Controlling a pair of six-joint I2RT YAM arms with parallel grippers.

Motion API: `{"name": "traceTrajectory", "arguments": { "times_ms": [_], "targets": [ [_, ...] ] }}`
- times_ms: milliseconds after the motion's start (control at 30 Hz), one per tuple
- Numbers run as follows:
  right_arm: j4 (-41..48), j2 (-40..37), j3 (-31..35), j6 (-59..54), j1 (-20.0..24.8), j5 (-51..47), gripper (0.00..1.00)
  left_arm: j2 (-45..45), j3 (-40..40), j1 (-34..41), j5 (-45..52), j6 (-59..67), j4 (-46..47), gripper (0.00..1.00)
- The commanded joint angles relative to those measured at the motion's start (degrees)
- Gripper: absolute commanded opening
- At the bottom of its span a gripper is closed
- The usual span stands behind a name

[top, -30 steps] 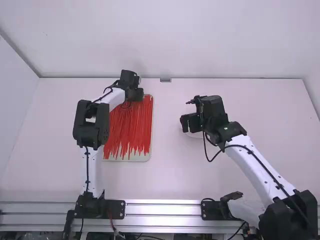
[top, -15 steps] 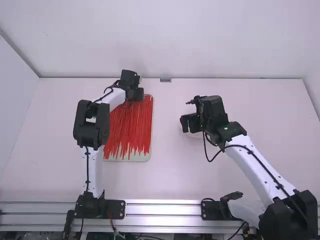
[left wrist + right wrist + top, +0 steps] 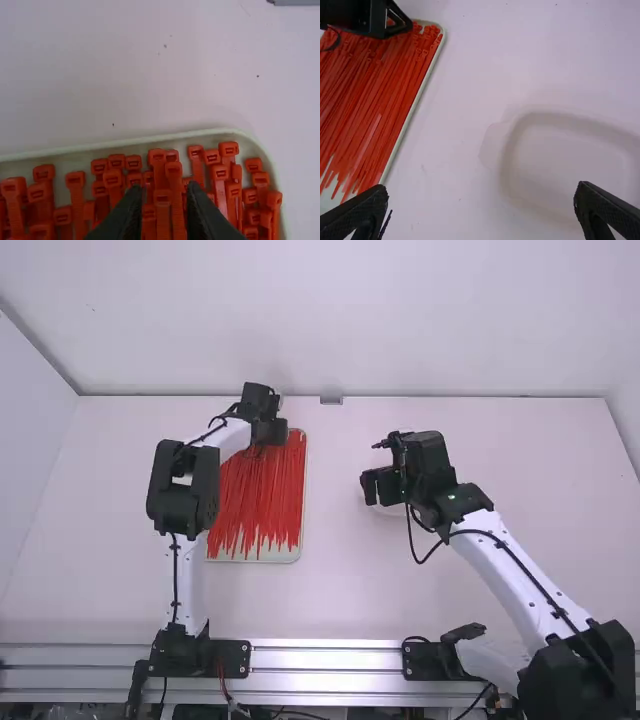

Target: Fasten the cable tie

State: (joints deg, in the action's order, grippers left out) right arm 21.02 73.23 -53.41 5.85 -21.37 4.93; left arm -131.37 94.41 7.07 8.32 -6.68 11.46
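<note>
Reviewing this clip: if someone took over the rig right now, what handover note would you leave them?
Left gripper: open, low at the far end of the tray, its fingers either side of a few red cable ties near their heads; nothing gripped.
Right gripper: wide open and empty, above an empty white dish right of the tray.
Done: no tie lifted out, none fastened.
Left: grip one tie, lift it, thread tail through head, pull tight.

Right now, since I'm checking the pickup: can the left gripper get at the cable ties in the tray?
Likely yes: the left gripper is open right over the orange cable ties in the tray, nothing between.
</note>
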Motion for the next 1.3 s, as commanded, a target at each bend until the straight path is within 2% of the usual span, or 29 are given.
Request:
{"name": "traceTrajectory", "arguments": {
  "times_ms": [0,400,1267],
  "targets": [
    [0.02,0.28,-1.68,-0.04,-0.09,-0.28,1.0,-0.68,-0.94,0.55,-0.24,0.02,0.09,0.23],
    [0.02,0.28,-1.68,-0.02,-0.11,-0.28,0.99,-0.7,-0.96,0.55,-0.24,0.04,-0.39,0.16],
    [0.04,0.28,-1.68,-0.04,-0.13,-0.31,0.99,-1.68,-1.16,1.18,-0.44,0.04,-2.16,0.15]
  ]
}}
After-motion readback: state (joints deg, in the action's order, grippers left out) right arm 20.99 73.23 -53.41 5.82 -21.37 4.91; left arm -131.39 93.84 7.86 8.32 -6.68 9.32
